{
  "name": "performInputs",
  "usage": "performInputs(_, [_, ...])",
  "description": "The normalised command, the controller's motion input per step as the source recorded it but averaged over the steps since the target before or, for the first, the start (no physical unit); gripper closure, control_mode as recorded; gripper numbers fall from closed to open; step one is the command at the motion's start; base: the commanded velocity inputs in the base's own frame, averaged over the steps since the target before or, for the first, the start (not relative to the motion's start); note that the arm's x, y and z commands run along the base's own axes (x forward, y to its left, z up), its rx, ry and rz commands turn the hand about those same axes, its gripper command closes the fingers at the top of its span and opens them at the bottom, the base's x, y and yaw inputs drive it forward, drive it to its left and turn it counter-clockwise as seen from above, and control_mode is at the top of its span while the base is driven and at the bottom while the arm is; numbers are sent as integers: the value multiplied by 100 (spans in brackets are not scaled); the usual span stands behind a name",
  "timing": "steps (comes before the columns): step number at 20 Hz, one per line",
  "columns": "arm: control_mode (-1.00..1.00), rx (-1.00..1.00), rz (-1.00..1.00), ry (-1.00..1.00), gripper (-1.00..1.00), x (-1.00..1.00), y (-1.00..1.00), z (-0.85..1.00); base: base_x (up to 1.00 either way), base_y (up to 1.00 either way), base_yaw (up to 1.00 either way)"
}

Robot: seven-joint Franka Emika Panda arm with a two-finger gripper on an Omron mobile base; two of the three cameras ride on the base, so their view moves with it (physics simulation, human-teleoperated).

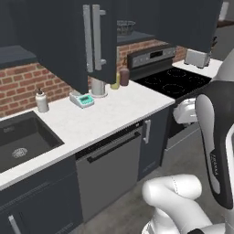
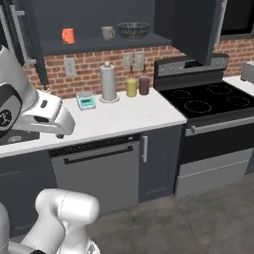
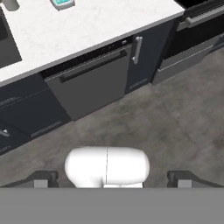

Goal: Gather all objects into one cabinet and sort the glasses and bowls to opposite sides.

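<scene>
- The hand (image 3: 108, 179) hangs over the grey floor (image 3: 175, 127) in front of the lower cabinets, its two dark fingertips (image 3: 43, 178) set wide apart with nothing between them.
- In the right base view the upper cabinet stands open, and on its shelf (image 2: 89, 45) sit all three task things in a row.
- The orange mug (image 2: 68, 35) is at the left end of the shelf.
- The grey-beige mug (image 2: 108, 32) stands well to its right, near the middle.
- The dark patterned bowl (image 2: 133, 30) sits just beside the grey-beige mug, at the right end of the shelf.
- From the left base view the bowl shows past the edge of the open cabinet door (image 1: 98, 39); the mugs are hidden behind that door.
- On the white counter (image 2: 119, 116), below the shelf, a paper towel roll (image 2: 108, 83) stands upright against the brick wall.
- A yellow canister (image 2: 131, 87) and a maroon canister (image 2: 144, 85) stand side by side just right of the roll.
- A small teal scale (image 2: 86, 101) lies left of the roll.
- A soap bottle (image 1: 42, 100) stands by the sink (image 1: 20, 137).
- The dishwasher (image 2: 94, 171) sits under the counter, and the black stove (image 2: 208, 104) is to its right.
</scene>
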Motion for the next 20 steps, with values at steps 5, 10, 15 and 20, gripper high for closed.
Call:
performInputs(5, [100,0,0,0,-100,0,0,0,-30,98,0])
performInputs(10, [100,0,0,0,-100,0,0,0,-8,100,13])
performInputs(15, [100,0,0,0,-100,0,0,0,-2,99,35])
performInputs(20, [100,0,0,0,-100,0,0,0,0,85,40])
